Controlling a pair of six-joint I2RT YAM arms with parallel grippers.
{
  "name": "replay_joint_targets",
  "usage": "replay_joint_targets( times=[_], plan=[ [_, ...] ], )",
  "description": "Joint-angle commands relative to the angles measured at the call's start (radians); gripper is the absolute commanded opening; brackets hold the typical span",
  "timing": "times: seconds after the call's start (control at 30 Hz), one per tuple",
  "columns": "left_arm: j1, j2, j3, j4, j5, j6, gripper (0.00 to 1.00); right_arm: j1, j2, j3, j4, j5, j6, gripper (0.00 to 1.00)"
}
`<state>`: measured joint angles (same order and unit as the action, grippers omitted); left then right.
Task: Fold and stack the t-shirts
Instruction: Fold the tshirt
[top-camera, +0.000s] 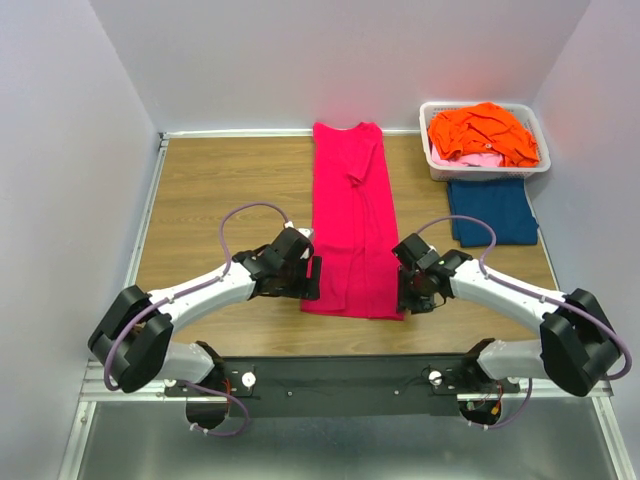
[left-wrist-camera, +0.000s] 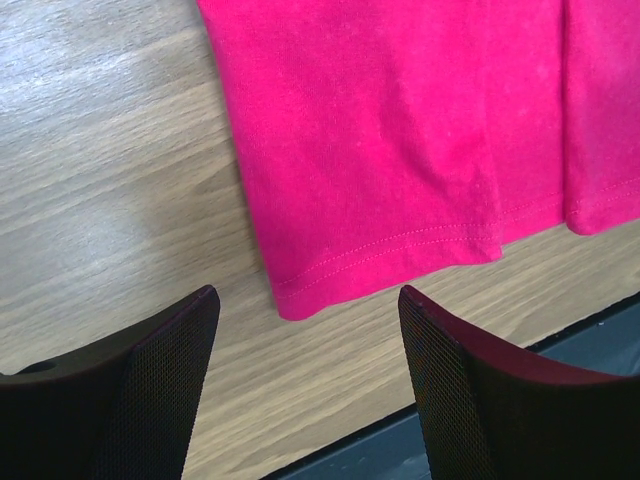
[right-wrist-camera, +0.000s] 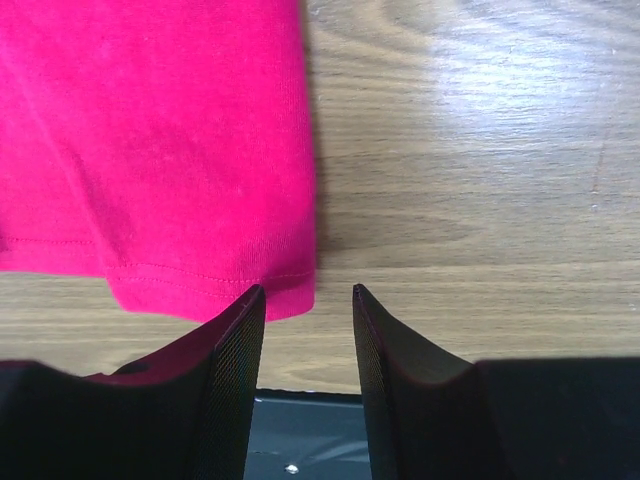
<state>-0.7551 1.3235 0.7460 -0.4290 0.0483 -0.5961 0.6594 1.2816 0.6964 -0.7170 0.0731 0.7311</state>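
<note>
left arm (top-camera: 205, 288), right arm (top-camera: 505, 290): white shells, black joints | cables (top-camera: 255, 205): lilac loops | end effector fingers (left-wrist-camera: 150, 390): black, mesh-textured | base bar (top-camera: 340, 375): black, silver screws

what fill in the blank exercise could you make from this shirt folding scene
1. The crumpled shirt on top in the white basket is ____.
2. The folded shirt lying on the table next to the basket is dark ____.
3. The left end effector, jaws wide ____, is above a hem corner of the magenta shirt.
Missing words: orange; blue; open.
</note>
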Motion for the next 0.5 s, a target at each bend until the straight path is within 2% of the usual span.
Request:
replay_joint_targets(
  times=[0.0,0.33,0.47],
  plan=[
    [-0.010,0.014,0.026,-0.019,-0.030,-0.010,0.80,-0.004,0.027,-0.009,0.027,0.007,0.019,0.48],
    [-0.018,0.026,0.027,-0.025,-0.036,-0.010,0.78,-0.004,0.044,-0.049,0.059,-0.002,0.014,0.47],
    [-0.018,0.043,0.026,-0.024,-0.033,-0.005,0.70,-0.004,0.074,-0.067,0.063,-0.009,0.010,0.47]
  ],
)
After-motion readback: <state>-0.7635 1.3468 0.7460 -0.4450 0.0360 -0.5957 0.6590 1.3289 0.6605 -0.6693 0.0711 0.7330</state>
